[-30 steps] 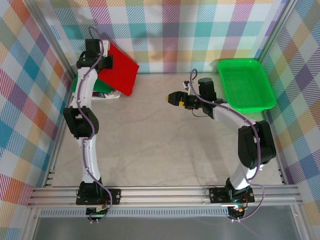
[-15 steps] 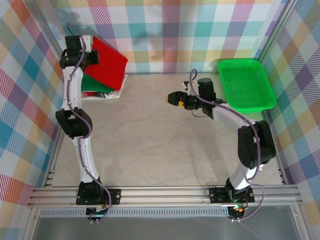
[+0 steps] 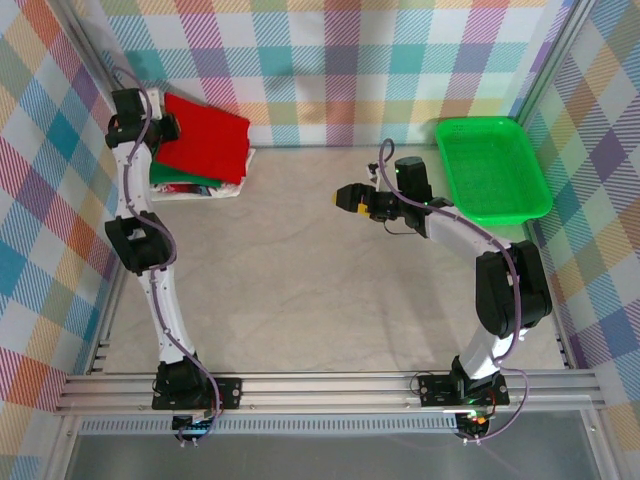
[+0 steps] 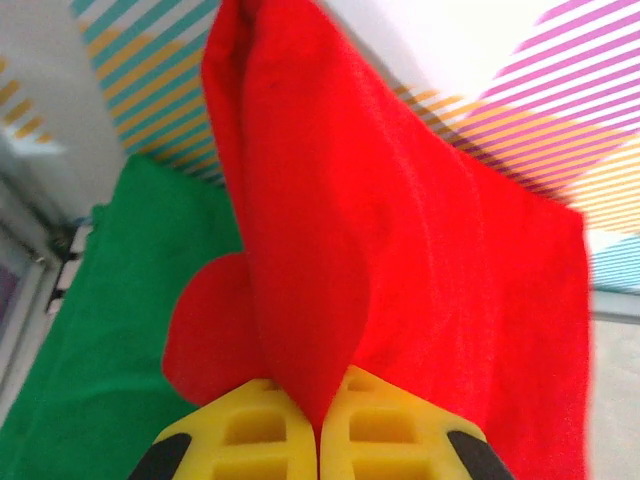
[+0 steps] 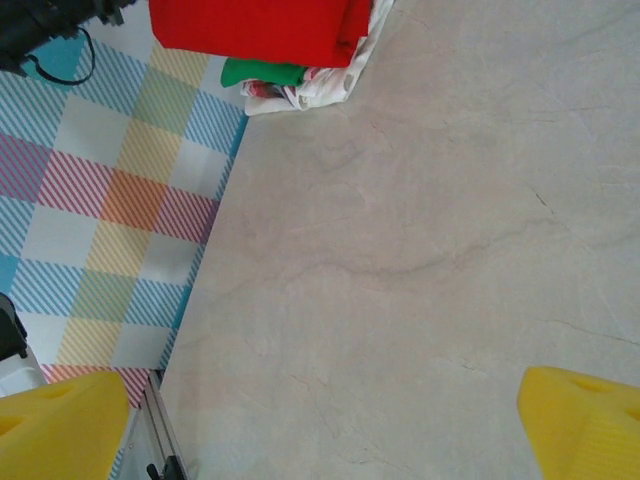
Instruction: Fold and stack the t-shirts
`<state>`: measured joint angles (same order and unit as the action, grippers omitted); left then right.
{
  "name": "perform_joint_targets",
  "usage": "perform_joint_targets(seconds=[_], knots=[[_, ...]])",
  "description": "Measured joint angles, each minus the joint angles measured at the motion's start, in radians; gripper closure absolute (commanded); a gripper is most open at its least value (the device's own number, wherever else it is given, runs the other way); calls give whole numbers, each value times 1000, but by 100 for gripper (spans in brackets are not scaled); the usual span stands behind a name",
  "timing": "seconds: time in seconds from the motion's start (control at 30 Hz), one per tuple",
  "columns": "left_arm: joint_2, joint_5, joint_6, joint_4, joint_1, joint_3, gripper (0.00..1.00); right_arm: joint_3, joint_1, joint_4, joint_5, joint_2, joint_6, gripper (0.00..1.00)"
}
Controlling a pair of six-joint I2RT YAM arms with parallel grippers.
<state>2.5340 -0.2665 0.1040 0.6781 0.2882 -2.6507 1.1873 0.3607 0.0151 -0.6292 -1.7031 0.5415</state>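
**A:** Where do we have the left gripper (image 4: 318, 432)?

**B:** We see its yellow fingers pressed together on a fold of the bright red cloth t-shirt (image 4: 400, 250). The cloth rises straight ahead of the jaws and spreads away to their right.

**A:** And under that fold?

**B:** Down to the left of the fingers we see the dark green cloth t-shirt (image 4: 100, 340) lying flat (it reaches toward the striped wall). From overhead the red one lies draped over the green one, and the gripper sits at the red shirt's left edge.

**A:** Do we find anything else in that pile?

**B:** From the right wrist we make out a whitish cloth shirt with reddish marks (image 5: 325, 85) at the bottom. Its edge bulges out beneath the green layer.

**A:** And the right gripper (image 3: 345, 197)?

**B:** We see its jaws wide apart with nothing between them, and the pale marbled tabletop (image 3: 320, 300) lies below the gap. The pile sits well apart from it, far ahead and to the left of its fingers. The bright green plastic mesh basket (image 3: 490, 165) stands behind it, past the wrist.
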Motion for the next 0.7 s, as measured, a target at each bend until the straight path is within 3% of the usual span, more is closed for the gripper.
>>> perform_joint_targets(seconds=[0.27, 0.3, 0.33, 0.4, 0.47, 0.7], knots=[[54, 120, 89, -3, 18, 0, 97, 4, 1, -8, 7, 0, 1, 0], [58, 130, 100, -5, 18, -2, 83, 5, 2, -8, 8, 0, 1, 0], [61, 140, 113, -6, 18, -3, 63, 6, 2, -9, 8, 0, 1, 0], [67, 169, 122, -11, 17, -11, 38, 10, 5, -9, 8, 0, 1, 0], [69, 203, 125, -17, 18, -23, 2, 17, 9, -9, 8, 0, 1, 0], [37, 314, 45, -16, 18, -43, 0, 31, 17, -7, 19, 0, -2, 0]])
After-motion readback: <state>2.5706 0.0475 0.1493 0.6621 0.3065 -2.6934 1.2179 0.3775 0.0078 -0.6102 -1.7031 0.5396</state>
